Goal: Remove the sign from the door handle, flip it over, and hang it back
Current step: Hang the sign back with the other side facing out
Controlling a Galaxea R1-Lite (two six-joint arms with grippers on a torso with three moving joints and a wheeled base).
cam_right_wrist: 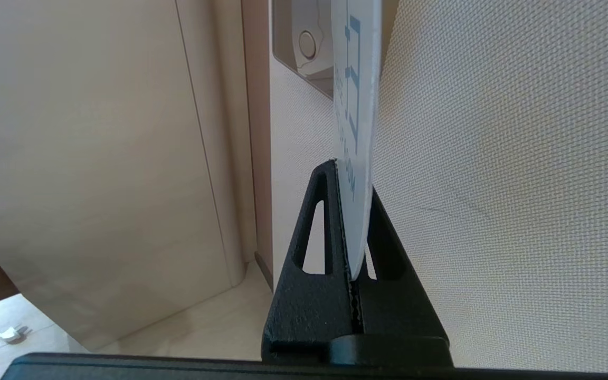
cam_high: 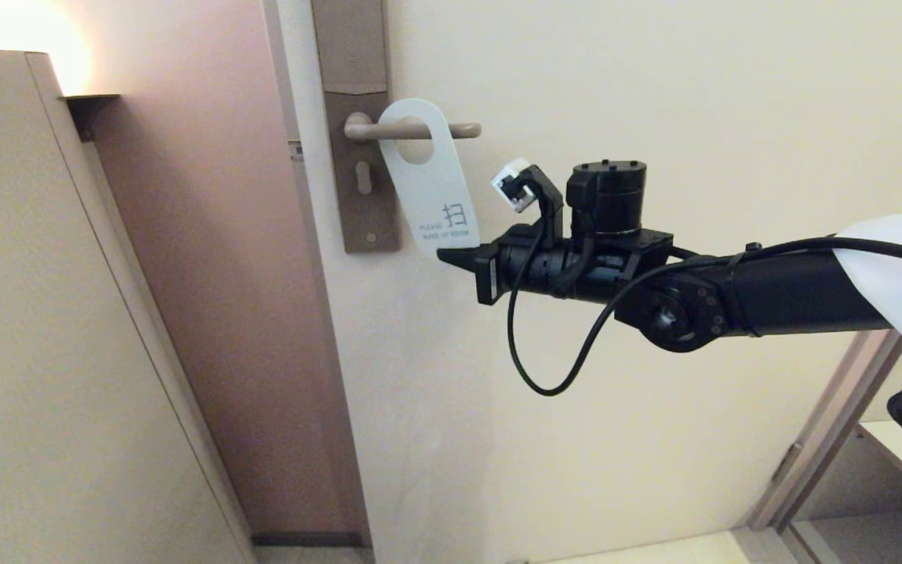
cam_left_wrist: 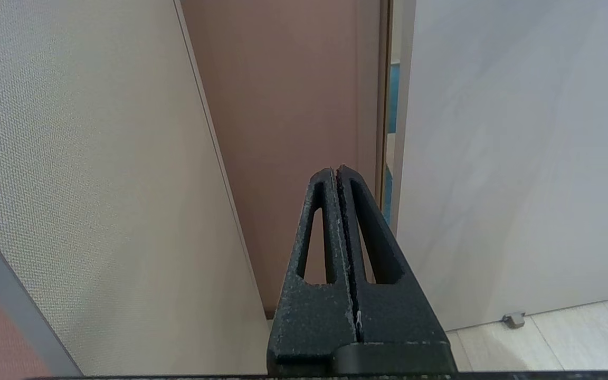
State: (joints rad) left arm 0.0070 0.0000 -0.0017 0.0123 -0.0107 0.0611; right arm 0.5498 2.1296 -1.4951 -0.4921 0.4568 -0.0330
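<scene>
Sign: white side out, hangs tilted on the door handle
Right gripper: pinches the sign's bottom edge tight
Left gripper: closed, holds nothing, low by the door

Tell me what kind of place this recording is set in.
Most likely a hotel corridor or guest-room doorway. A white sign reading "PLEASE MAKE UP ROOM" hangs on the door handle, which sits on a tall backplate with a keyhole. The right gripper is shut on the sign's lower edge.
</scene>
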